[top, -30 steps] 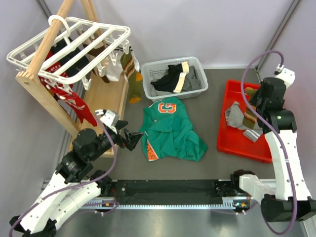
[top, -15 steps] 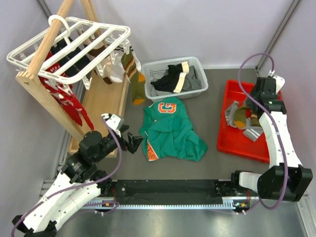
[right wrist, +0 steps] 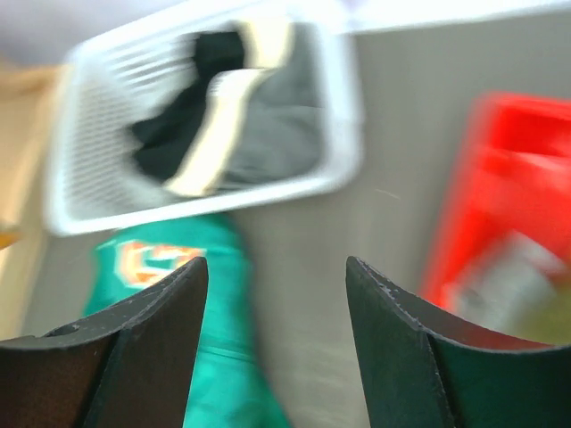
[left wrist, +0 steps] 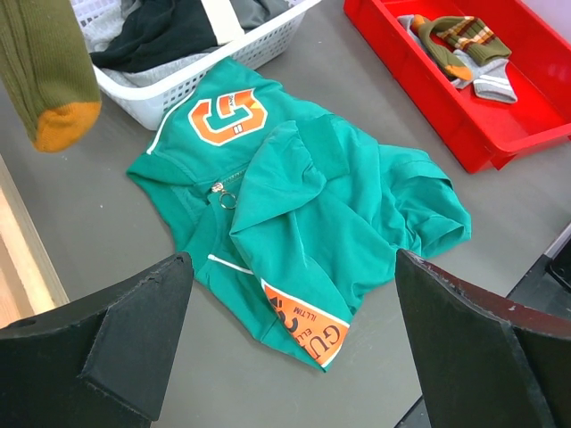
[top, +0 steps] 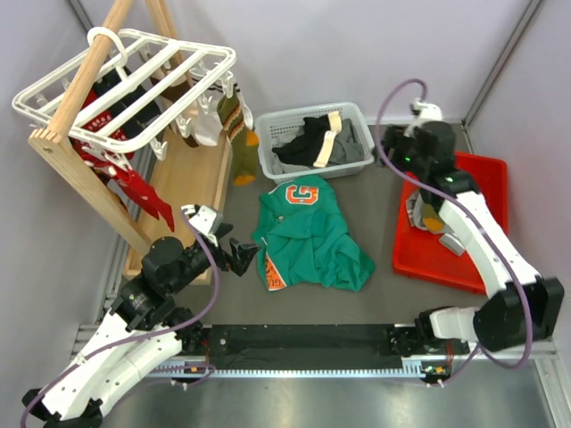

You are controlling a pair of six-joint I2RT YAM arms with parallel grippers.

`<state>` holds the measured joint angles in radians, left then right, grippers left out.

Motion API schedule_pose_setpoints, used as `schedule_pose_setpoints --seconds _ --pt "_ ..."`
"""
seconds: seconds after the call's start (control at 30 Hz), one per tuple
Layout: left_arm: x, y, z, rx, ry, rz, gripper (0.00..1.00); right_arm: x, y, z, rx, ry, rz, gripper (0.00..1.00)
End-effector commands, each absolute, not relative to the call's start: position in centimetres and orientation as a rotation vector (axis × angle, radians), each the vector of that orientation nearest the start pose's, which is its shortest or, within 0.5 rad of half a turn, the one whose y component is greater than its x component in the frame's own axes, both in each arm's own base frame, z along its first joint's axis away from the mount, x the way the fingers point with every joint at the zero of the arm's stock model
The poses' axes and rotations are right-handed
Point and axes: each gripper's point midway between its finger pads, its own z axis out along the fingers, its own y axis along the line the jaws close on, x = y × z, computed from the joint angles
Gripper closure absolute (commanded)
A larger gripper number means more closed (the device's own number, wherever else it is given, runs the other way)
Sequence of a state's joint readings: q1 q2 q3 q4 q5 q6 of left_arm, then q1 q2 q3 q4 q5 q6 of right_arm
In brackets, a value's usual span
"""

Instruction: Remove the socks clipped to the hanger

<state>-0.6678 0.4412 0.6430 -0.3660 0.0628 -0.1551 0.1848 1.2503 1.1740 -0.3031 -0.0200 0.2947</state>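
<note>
Looking down on a grey surface (top: 384, 294), with the left end effector (top: 239, 256) hovering near its left side and the right end effector (top: 391, 145) hovering toward its far right. Finding a pale wooden rack (top: 80, 183) standing beyond and left of the left end effector, bearing the white hanger (top: 223, 55) well above and apart from it. Seeing a green shirt (top: 312, 236) lying crumpled just ahead of the left end effector, nearer than the right one. Noting a red tray (top: 473, 267) sitting just right of the right end effector and holding loose socks (top: 433, 209). Noting a white basket (left wrist: 268, 40) of dark and cream garments (top: 308, 138) sitting just left of the right end effector. Seeing the clipped socks (top: 241, 143) dangling from the hanger beyond the left end effector, a striped one with an orange toe hanging closest and a red patterned one (top: 134, 183) hanging off to its left. Holding the left end effector's fingers spread wide, gripping nothing. Showing the right end effector's fingers apart and empty too, though the scene behind them blurs badly in its wrist view.
</note>
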Motion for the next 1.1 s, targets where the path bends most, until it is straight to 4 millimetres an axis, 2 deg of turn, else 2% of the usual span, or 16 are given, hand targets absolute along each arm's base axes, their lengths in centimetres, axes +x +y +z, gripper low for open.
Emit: schedule_pose_setpoints --seconds 0.0,0.07,0.1,0.2,0.23,0.3,0.43,0.5,0.53,0.57,0.63,0.7,0.73,0.77,0.93,1.07 --pt "18.9 -16.6 26.7 0.465 1.657 -0.65 0.01 42.1 18.2 33.3 -0.202 1.739 0.567 0.37" --pt "18.8 -16.6 27.0 0.46 1.645 -0.654 0.01 42.3 21.2 33.9 -0.317 1.664 0.592 0.37" --pt "18.8 -16.5 27.0 0.459 1.644 -0.653 0.01 43.1 22.3 34.1 -0.35 1.615 0.601 0.36" --pt "18.8 -16.4 26.9 0.459 1.643 -0.646 0.01 43.2 26.3 34.2 -0.486 1.522 0.778 0.35" --pt "18.8 -16.4 27.1 0.456 1.637 -0.648 0.01 42.1 28.0 34.2 -0.573 1.486 0.875 0.35" --pt "18.7 -16.4 27.0 0.457 1.637 -0.652 0.01 41.6 30.3 34.8 -0.602 1.436 0.979 0.34" --pt "18.6 -16.4 27.2 0.462 1.63 -0.655 0.01 41.8 34.9 33.4 -0.73 1.319 0.945 0.3" --pt "18.7 -16.4 27.2 0.462 1.631 -0.65 0.01 41.2 37.0 33.7 -0.785 1.266 0.983 0.28" --pt "18.7 -16.3 27.3 0.459 1.627 -0.651 0.01 41.1 38.2 32.7 -0.814 1.252 1.04 0.28" --pt "18.6 -16.4 27.3 0.46 1.626 -0.652 0.01 40.9 38.9 33.7 -0.824 1.205 1.069 0.27" --pt "18.6 -16.3 27.3 0.458 1.625 -0.651 0.01 39.8 40.7 34.1 -0.852 1.153 1.157 0.18" --pt "18.6 -16.3 27.3 0.458 1.624 -0.651 0.01 40.1 42.0 33.7 -0.856 1.1 1.18 0.17" --pt "18.6 -16.3 27.3 0.459 1.622 -0.653 0.01 39.9 42.8 34.8 -0.856 1.068 1.191 0.17" --pt "18.5 -16.3 27.4 0.457 1.621 -0.654 0.01 40.5 43.6 33.3 -0.855 1.098 1.203 0.17" --pt "18.5 -16.4 27.2 0.464 1.625 -0.66 0.01 41.5 45.9 32.5 -0.83 1.089 1.214 0.17" --pt "18.5 -16.5 27.2 0.47 1.623 -0.663 0.01 42.1 46.7 31.0 -0.768 1.102 1.222 0.15"
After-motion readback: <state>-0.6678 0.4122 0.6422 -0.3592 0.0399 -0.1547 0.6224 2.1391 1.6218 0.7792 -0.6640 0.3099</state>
